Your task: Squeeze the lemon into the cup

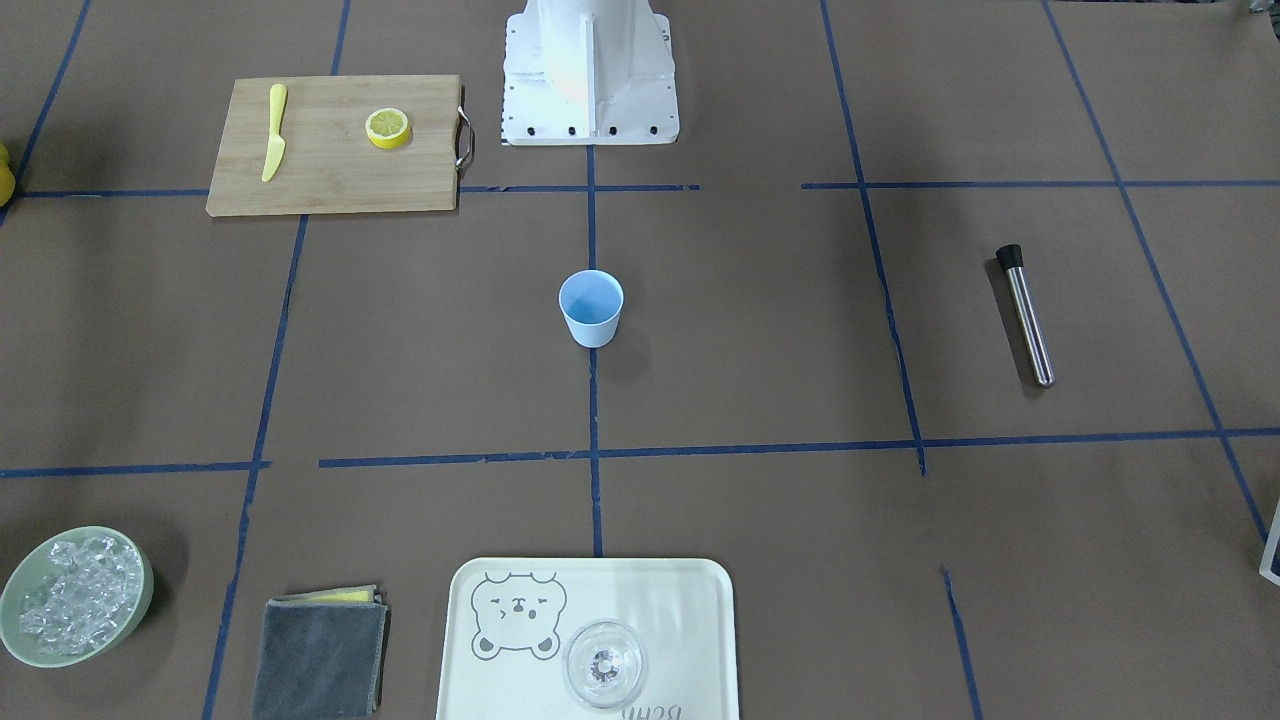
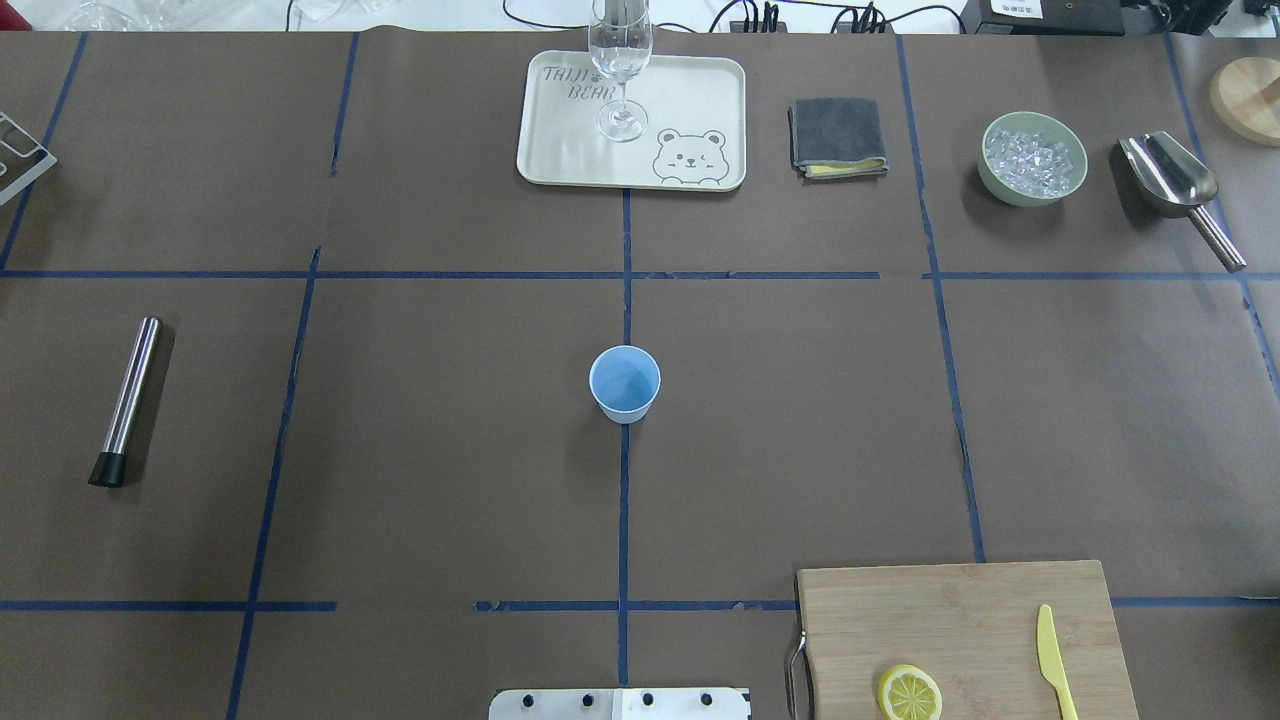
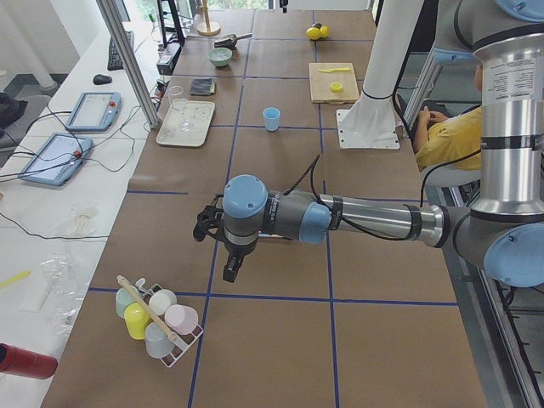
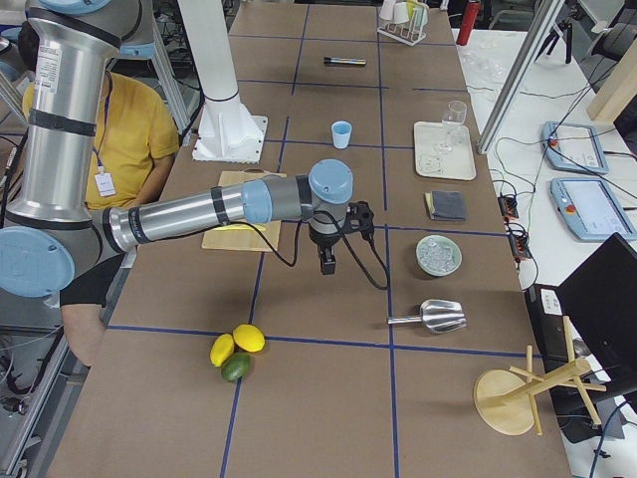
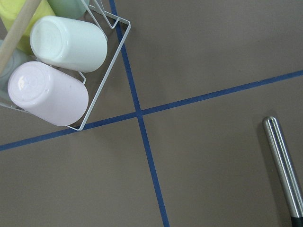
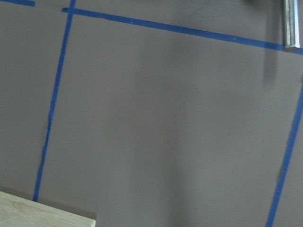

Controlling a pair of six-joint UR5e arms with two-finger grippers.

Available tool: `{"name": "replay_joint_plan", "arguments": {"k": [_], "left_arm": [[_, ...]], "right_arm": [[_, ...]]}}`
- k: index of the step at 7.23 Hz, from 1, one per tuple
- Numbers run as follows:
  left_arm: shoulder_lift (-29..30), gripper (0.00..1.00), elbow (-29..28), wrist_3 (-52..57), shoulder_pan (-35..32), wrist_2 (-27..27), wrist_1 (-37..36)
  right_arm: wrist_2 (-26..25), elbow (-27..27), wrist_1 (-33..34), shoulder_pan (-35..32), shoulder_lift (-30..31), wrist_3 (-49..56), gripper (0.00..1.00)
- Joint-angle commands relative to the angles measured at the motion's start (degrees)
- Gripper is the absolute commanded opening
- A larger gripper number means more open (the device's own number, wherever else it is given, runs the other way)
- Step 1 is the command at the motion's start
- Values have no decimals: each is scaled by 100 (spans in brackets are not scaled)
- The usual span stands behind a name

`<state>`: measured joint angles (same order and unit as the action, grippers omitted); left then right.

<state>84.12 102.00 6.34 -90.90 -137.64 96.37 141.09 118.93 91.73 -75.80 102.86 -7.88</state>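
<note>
Nearest the robot's base, on its right side, a pale wooden cutting board with a metal handle (image 2: 950,620) holds the round yellow lemon slice (image 2: 910,693), cut face up, with its pale segments showing. A yellow plastic knife (image 2: 1055,665) lies on the same board, near the slice but not touching it. The right gripper (image 4: 326,261) hangs over bare table just off the board's end, pointing down and not at the lemon. Its fingers are parted wide. The left gripper (image 3: 231,270) hangs at the table's other end, well apart from lemon and cup, and it is wide open too.

In the middle of the table the small light-blue plastic cup (image 2: 625,383) stands upright and alone.

Farthest off, a clear stemmed glass (image 2: 621,70) stands on a cream tray (image 2: 560,150), with a pale green bowl of ice (image 2: 1033,158) further along.

Likely troubles: the slice lies flat, so the fingers may skid over it or shove it along the board. A weak grip could drop it on the way. The light cup may tip if bumped. An off-centre squeeze would send juice onto the table.
</note>
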Motion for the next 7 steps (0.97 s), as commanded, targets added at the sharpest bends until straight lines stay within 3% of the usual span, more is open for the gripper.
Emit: {"name": "replay_joint_plan", "arguments": {"k": [1, 2, 3, 4, 5, 7], "left_arm": [[-19, 100, 30, 16, 2, -35, 40], [-27, 100, 56, 8, 2, -35, 75], [-36, 100, 56, -1, 2, -44, 75], [-54, 100, 48, -18, 2, -261, 66], [-150, 100, 74, -18, 2, -499, 84], [-151, 100, 100, -19, 2, -510, 84]], "right_arm": [[-403, 340, -2154, 1271, 521, -2049, 100], [-886, 385, -2872, 2192, 611, -3382, 100], [-1378, 821, -2914, 3089, 595, -4770, 100], [-2392, 1312, -2915, 4368, 534, -6254, 100], [-3342, 1517, -2906, 5477, 455, -7148, 100], [-4689, 1493, -2845, 6993, 279, -7811, 99]]}}
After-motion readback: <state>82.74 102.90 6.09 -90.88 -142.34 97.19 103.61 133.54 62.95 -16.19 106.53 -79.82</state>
